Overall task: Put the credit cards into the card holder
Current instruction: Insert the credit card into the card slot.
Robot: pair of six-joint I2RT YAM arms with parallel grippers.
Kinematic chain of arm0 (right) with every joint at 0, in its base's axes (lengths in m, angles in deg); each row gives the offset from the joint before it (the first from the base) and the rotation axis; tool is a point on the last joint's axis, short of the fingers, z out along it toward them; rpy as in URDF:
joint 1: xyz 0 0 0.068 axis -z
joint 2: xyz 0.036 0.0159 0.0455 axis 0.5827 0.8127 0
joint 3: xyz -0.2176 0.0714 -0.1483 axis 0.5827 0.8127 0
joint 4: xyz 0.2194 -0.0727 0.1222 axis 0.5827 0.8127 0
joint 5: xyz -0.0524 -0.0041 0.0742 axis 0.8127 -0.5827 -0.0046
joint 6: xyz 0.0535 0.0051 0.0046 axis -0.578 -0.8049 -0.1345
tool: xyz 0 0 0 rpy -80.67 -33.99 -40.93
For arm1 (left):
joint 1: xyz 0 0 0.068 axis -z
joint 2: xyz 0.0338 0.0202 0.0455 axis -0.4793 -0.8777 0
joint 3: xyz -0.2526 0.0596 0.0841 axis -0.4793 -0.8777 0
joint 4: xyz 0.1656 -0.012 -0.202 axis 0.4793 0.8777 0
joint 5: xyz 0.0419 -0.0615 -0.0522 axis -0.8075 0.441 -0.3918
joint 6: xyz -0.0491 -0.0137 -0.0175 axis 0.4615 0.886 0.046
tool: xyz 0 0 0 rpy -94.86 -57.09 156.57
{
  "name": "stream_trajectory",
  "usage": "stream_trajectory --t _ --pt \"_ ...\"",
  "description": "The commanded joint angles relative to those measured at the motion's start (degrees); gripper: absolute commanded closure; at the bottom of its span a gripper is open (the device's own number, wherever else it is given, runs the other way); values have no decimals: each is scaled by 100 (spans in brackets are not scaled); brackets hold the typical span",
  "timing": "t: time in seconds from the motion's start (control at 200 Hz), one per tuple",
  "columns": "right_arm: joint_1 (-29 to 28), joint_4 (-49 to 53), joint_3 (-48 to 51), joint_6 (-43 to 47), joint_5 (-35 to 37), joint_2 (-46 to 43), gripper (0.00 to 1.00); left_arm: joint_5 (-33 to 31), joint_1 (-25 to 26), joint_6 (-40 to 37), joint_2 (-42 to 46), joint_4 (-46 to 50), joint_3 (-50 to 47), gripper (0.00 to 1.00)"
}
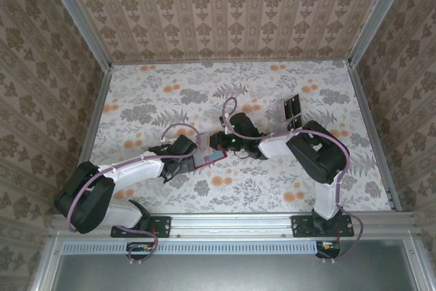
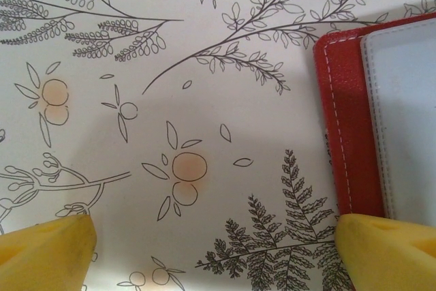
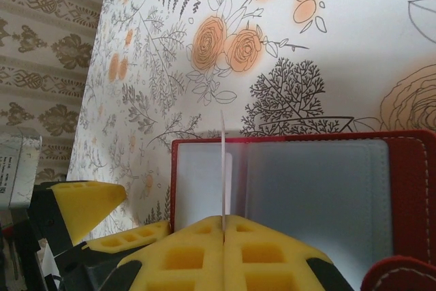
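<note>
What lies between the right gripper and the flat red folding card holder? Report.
A thin whitish card, pinched edge-on by the shut right gripper, over the open card holder; right wrist view.

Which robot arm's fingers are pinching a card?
The right arm's fingers pinch a thin white card edge-on above the open red card holder. The left arm's fingers are spread wide apart, holding nothing.

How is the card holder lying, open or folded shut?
Open: the card holder lies spread, pale inside facing up within red edging.
</note>
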Motion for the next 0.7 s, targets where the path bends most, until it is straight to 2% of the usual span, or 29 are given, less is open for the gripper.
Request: stream_trajectory --t 0.0,0.695 --pt "-37 -107 51 -49 -126 160 100 -43 40 104 -47 28 -95 0" --pt "147 -496 363 -209 -49 -28 100 -45 44 104 -60 21 -103 0"
